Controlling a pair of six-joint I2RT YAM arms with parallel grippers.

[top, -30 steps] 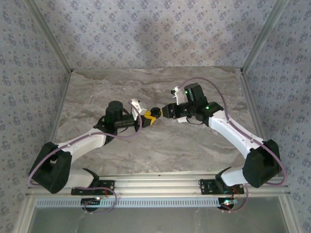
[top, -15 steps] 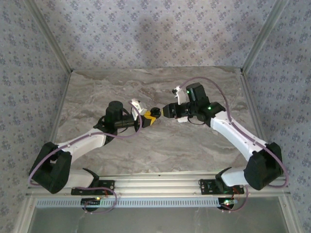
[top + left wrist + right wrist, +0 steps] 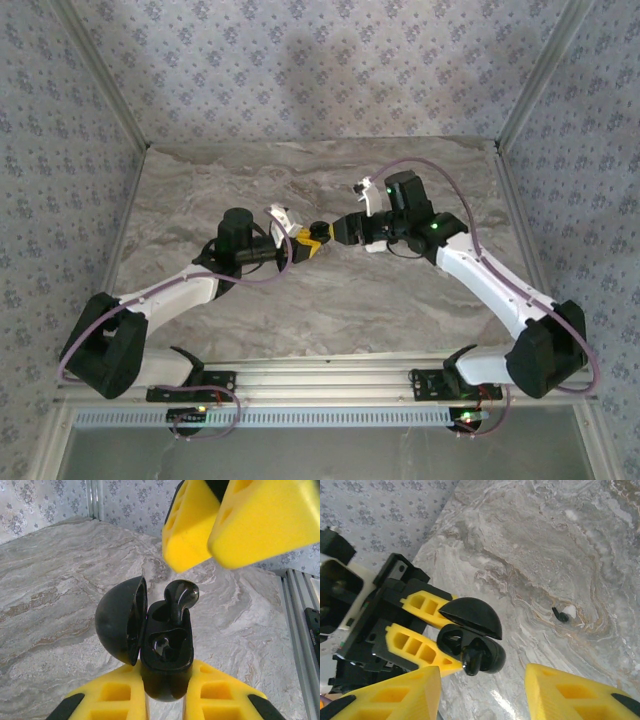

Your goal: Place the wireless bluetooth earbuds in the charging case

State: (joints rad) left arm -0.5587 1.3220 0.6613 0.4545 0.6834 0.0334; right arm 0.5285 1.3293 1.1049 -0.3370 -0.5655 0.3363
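Note:
My left gripper (image 3: 165, 696) is shut on the lower body of a black charging case (image 3: 166, 652), held above the table with its lid (image 3: 119, 620) swung open to the left. A black earbud (image 3: 180, 598) stands in the case's far slot, its rounded head sticking out; the near slot is hollow. In the right wrist view the same earbud (image 3: 472, 660) pokes out of the case (image 3: 492, 655), and my right gripper (image 3: 482, 692) stands open just in front of it, fingers apart and touching nothing. In the top view both grippers, left (image 3: 306, 244) and right (image 3: 337, 230), meet at mid-table.
A second black earbud (image 3: 560, 614) lies loose on the marble table (image 3: 580, 545) beside a small white fleck, beyond the case. Patterned walls and metal frame posts (image 3: 105, 85) enclose the table on three sides.
My right gripper's jaws have spread apart, and that arm's elbow has shifted slightly right and toward the near edge. The left arm and the case have stayed put.

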